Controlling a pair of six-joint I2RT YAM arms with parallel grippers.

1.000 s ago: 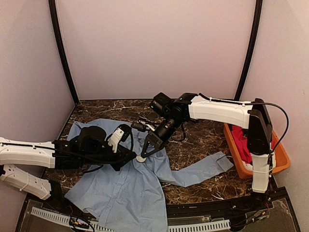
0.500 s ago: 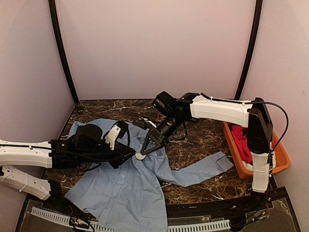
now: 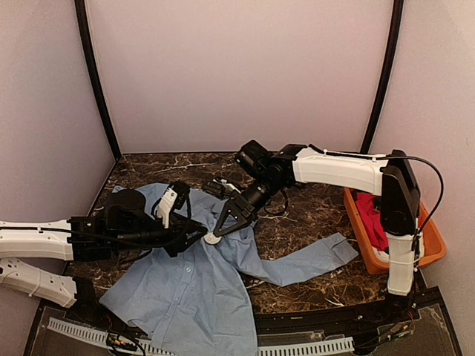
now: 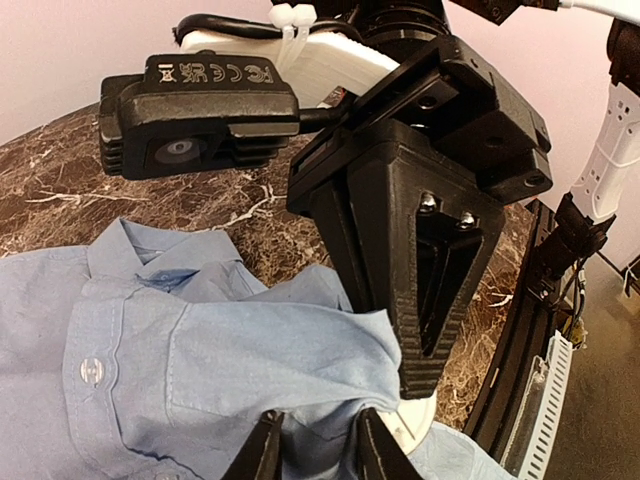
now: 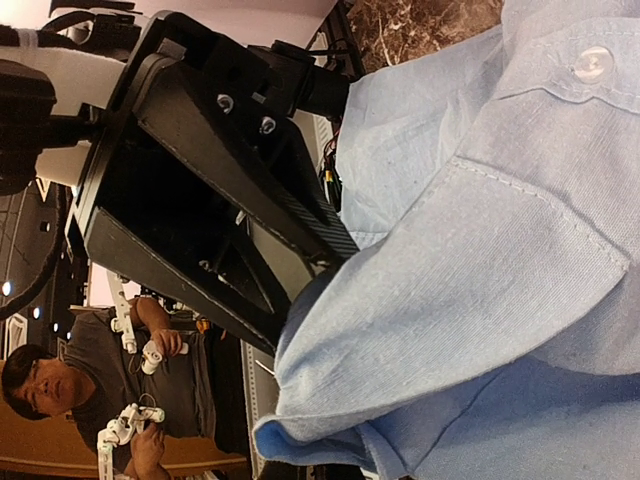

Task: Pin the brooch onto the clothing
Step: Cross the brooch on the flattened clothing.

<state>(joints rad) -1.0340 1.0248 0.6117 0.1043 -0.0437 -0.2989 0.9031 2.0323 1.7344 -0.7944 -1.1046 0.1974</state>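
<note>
The clothing, a light blue shirt (image 3: 193, 297), lies spread on the marble table, collar toward the back. My right gripper (image 3: 222, 225) reaches down from the right and is shut on the brooch (image 3: 212, 238), a small white disc pressed at the shirt front. In the left wrist view the brooch (image 4: 420, 420) sits under the right gripper's (image 4: 420, 375) black tips, its white edge showing beside a raised fold of the shirt (image 4: 200, 350). My left gripper (image 4: 315, 425) straddles that fold with its fingers apart, open. In the right wrist view the shirt (image 5: 480, 250) hides most of the brooch.
An orange bin (image 3: 430, 237) holding a red garment (image 3: 375, 215) stands at the right edge. One shirt sleeve (image 3: 319, 256) trails toward it. Pale walls close in the back and both sides. Black cables (image 3: 276, 209) hang under the right arm.
My left gripper's jaws have widened around the cloth fold and the left arm has risen slightly. The right gripper with the brooch shifted slightly left and up.
</note>
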